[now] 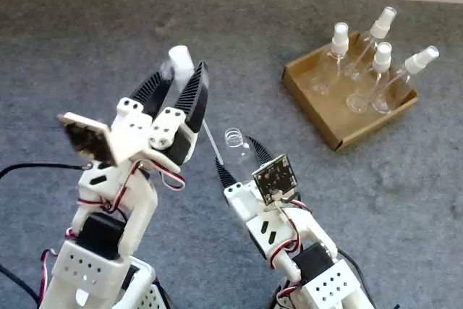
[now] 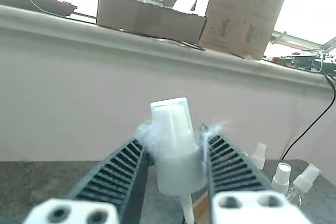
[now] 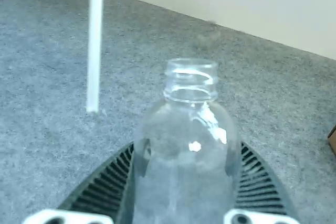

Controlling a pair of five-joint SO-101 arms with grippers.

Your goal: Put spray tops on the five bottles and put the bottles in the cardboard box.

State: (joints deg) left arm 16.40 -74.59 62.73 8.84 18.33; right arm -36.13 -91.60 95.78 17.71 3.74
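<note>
My left gripper [image 1: 179,77] is shut on a white spray top [image 2: 173,145], also seen from above as a spray top [image 1: 180,58] held high. Its thin dip tube [image 1: 212,142] hangs down toward the right arm, and the dip tube [image 3: 95,40] ends a little to one side of the bottle's mouth. My right gripper [image 1: 240,155] is shut on a clear bottle [image 3: 186,145] with an open threaded neck; that bottle [image 1: 235,141] stands upright near the table's middle. Several capped bottles [image 1: 372,70] lie in the cardboard box [image 1: 329,124] at the back right.
Grey carpet-like table surface [image 1: 87,48] stretches to the left and back. A pale wall [image 2: 79,87] rises behind the table. Red and white cables [image 1: 155,168] run along both arms near the front edge.
</note>
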